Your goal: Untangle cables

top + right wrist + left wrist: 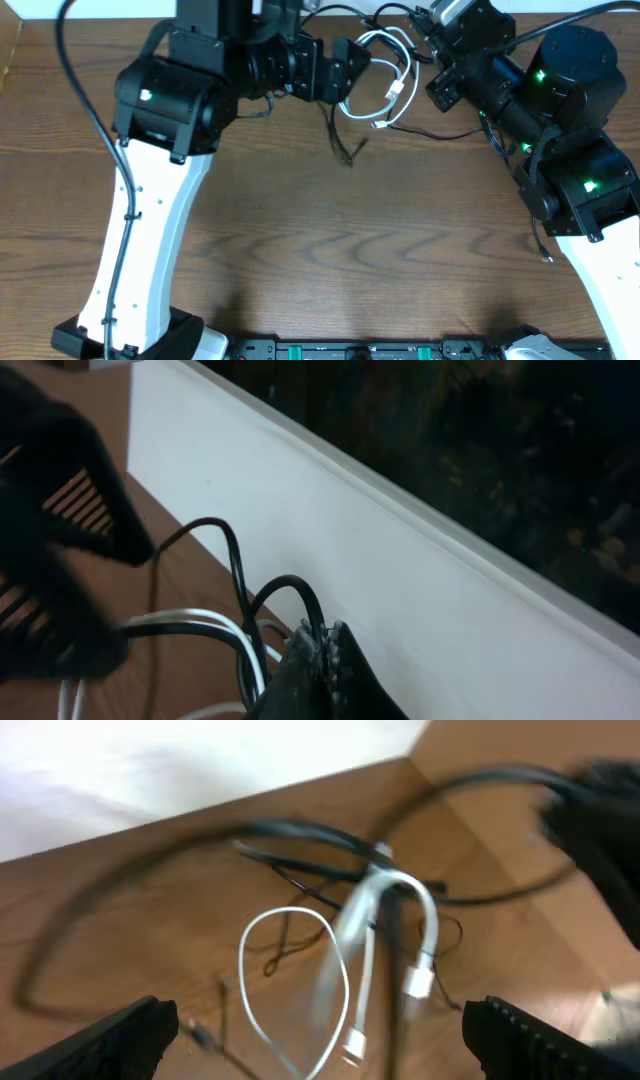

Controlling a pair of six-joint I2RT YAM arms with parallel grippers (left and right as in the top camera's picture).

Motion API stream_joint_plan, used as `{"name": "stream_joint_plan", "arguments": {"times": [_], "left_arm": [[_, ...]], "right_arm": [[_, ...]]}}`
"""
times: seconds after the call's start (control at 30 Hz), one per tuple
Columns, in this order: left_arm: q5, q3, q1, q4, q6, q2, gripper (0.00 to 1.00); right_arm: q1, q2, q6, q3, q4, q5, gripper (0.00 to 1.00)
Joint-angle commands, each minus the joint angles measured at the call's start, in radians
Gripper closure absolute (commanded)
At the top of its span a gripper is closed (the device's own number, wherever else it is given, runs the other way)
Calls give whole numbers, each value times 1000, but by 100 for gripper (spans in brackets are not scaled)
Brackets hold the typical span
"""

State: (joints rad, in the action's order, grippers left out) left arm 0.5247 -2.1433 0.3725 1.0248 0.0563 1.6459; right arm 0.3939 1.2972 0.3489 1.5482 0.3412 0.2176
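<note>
Right gripper (322,645) pinched shut on a thin, glossy black cable (375,890); left gripper (322,1018) beside it, spread wide, empty.

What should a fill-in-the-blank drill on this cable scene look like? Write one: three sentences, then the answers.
1. The left end effector faces the tangle of thin black and white cables with its fingers ____.
2. The right end effector is ____ on that tangle.
3. The thin arched cable ending in a small rectangular plug is ____ in colour.
Missing words: open; shut; white.
</note>
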Motion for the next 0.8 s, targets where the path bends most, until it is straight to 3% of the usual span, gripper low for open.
{"name": "stream_joint_plan", "arguments": {"times": [0.0,0.07,0.17,0.23,0.27,0.37,0.6,0.77], "left_arm": [[51,-21,35,6,-82,-10,4],[51,-21,38,6,-82,-12,5],[51,-21,38,6,-82,-13,16],[51,-21,40,6,-82,-14,33],[51,-21,40,6,-82,-14,35],[51,-21,39,6,-82,-13,36],[52,-21,40,10,-82,-13,55],[51,-21,39,6,-82,-13,58]], "right_arm": [[-1,12,-23,6,8,-63,99],[-3,26,-23,6,15,-84,99],[-6,48,-23,6,18,-88,99],[-6,68,-24,6,16,-88,99],[-6,72,-26,6,13,-88,99],[-6,72,-62,6,-11,-84,99],[-6,70,-176,8,-93,-82,99],[-5,69,-233,8,-124,24,99]]}}
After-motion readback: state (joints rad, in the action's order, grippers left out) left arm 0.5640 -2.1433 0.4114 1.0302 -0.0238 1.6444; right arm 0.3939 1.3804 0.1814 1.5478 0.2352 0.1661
